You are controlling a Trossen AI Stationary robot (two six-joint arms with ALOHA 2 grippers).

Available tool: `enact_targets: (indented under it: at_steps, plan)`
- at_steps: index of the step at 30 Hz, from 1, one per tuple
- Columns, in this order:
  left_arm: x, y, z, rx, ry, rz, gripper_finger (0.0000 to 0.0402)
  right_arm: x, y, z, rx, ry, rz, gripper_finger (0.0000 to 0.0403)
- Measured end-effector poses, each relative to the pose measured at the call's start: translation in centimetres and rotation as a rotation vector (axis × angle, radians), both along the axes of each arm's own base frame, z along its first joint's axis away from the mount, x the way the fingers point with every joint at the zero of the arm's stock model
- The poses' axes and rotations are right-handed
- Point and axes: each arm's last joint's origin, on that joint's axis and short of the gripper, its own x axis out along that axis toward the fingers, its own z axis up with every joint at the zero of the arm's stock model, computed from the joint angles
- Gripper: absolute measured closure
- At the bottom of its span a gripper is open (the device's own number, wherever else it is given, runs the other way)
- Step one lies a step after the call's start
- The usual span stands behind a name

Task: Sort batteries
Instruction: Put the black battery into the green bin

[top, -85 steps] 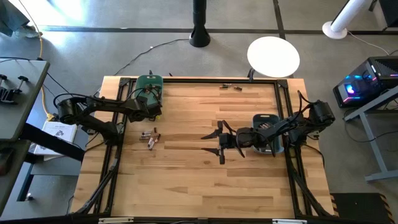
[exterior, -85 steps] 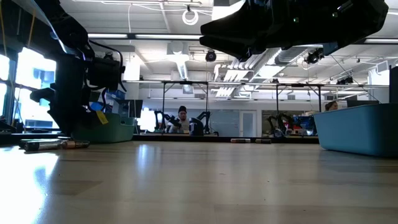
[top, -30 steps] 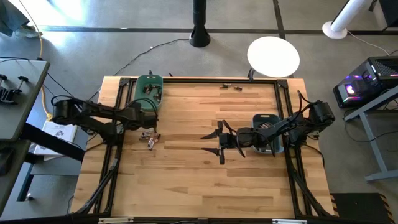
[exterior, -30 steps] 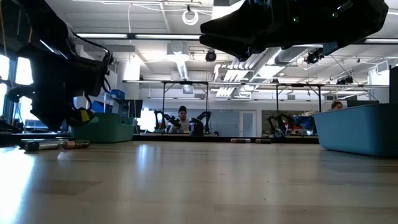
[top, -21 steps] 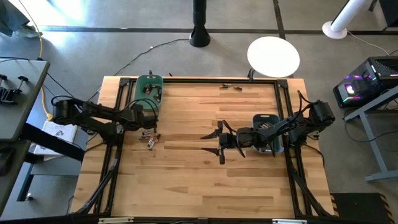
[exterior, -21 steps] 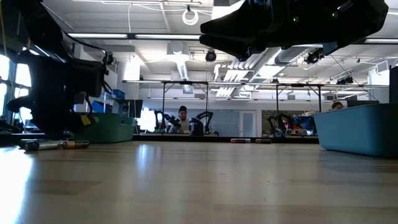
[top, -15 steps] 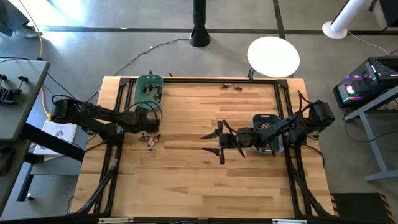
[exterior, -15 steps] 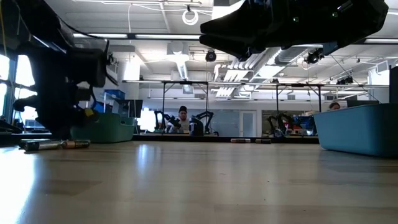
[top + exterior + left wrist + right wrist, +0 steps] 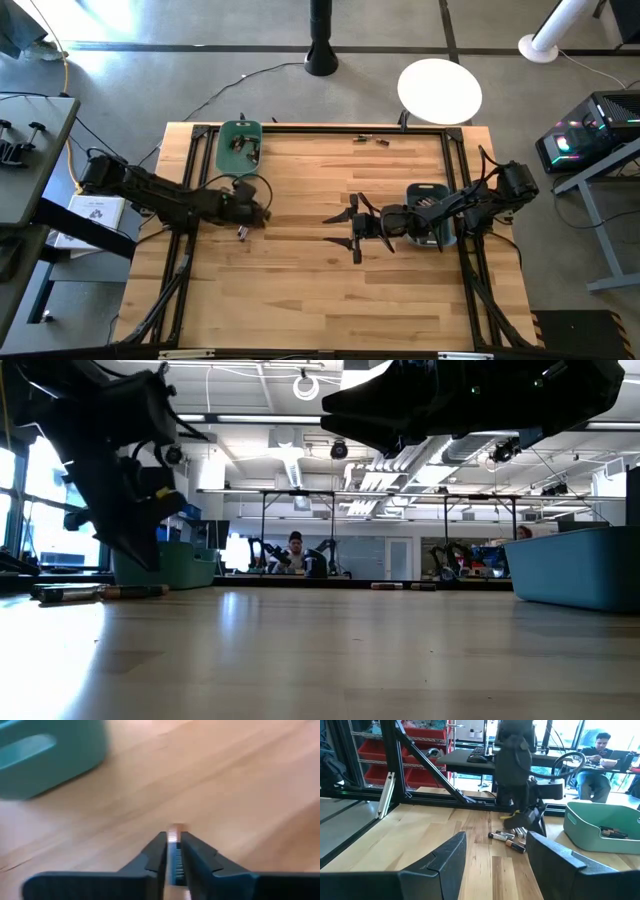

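The left gripper [image 9: 173,851] has its fingers [image 9: 156,851] nearly together, just starting to open above a copper-ended battery [image 9: 174,831] whose tip shows between them. In the high view that left gripper [image 9: 250,212] sits low over the loose batteries [image 9: 242,233] on the tabletop [image 9: 300,300], just in front of the green bin [image 9: 238,145], which already holds a few cells. The step in hand looks like a pick from the pile; the cell is not gripped yet. Next it likely needs a grip on the cell, a lift clear of its neighbours, then a carry to the matching bin. The left arm reaches in from the tabletop's left edge, stretched low and nearly flat.

The right gripper [image 9: 345,227] waits mid-tabletop, fingers [image 9: 447,856] wide apart and holding nothing, its arm lying over the blue-grey bin [image 9: 432,190]. Two more batteries [image 9: 368,140] lie near the far edge.
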Motion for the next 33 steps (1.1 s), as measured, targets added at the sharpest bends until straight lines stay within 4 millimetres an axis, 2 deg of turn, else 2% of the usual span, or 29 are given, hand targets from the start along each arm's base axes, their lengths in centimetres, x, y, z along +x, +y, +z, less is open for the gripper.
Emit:
enact_targets:
  at_steps: [7, 12, 17, 24, 33]
  plan:
    - [0.7, -0.3, 0.2, -0.009, -0.071, -0.018, 0.0259, 0.0, 0.0, 0.0, -0.002, 0.000, 0.000, 0.0201]
    - [0.2, 0.3, -0.4, -0.047, -0.078, 0.046, 0.0223, 0.0, 0.0, 0.0, -0.002, 0.000, 0.000, 0.0201]
    - [-0.7, 0.7, -1.4, -0.056, -0.056, 0.091, 0.0229, 0.0, 0.0, -0.1, -0.002, 0.007, 0.000, 0.0201]
    - [-0.5, 0.6, -1.7, -0.060, -0.107, 0.082, 0.0252, 0.0, 0.0, -0.1, -0.004, 0.007, 0.000, 0.0201]
    - [-1.3, 0.6, -2.8, -0.082, -0.097, 0.083, 0.0254, 0.0, 0.0, -0.1, -0.001, 0.007, 0.000, 0.0201]
